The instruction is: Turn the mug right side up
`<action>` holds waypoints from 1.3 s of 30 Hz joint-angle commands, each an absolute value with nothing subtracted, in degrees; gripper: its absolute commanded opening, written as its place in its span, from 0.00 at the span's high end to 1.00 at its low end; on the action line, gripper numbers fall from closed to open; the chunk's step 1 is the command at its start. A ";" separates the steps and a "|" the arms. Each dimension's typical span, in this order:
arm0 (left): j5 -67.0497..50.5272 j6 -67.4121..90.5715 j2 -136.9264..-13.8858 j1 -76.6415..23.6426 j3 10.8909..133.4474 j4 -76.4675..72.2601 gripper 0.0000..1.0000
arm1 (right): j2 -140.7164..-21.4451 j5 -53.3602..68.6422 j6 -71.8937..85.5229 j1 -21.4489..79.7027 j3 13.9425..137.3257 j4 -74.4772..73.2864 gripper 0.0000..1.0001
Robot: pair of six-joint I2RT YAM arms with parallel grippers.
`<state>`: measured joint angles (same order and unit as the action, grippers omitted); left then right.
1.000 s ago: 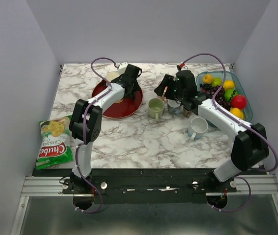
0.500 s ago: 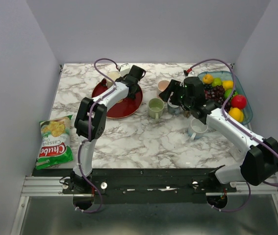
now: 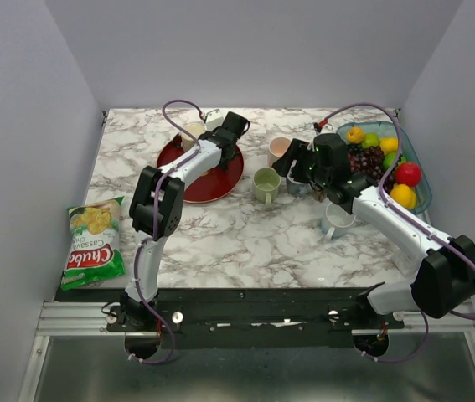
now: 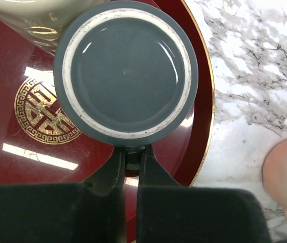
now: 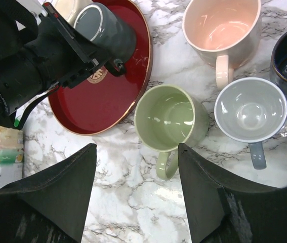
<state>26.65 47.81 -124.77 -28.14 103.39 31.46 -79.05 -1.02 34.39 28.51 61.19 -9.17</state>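
**Left to right.** Left pincer — spread a second ago, now pressed together on what looks like the handle of the grey mug, at the lower middle of the left wrist view. The grasp appears made, so lifting and flipping is judged the next step; none of the turning is done yet. The grey mug stands on the red plate, upper left of centre in the top view, just beside a cream cup. Its foot ring faces straight up at the wrist camera and its mouth is hidden, presumably down on the plate. Its long axis is near vertical, with the handle pointing to the lower frame edge. Right pincer — spread and holding nothing, it has drawn back rightward above the green mug, uncovering the pink mug on the worktop.
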 commanded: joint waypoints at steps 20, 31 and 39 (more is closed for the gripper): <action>14.78 44.38 -104.87 -26.90 89.13 20.31 1.00 | -74.44 11.24 39.97 28.65 56.87 -4.14 0.01; -7.18 52.37 -92.20 -23.38 78.49 8.09 1.00 | -74.36 21.44 55.89 28.74 48.87 14.56 0.07; -22.93 64.59 -84.56 -22.76 69.53 -13.32 1.00 | -74.88 25.75 64.77 28.83 47.55 23.99 0.07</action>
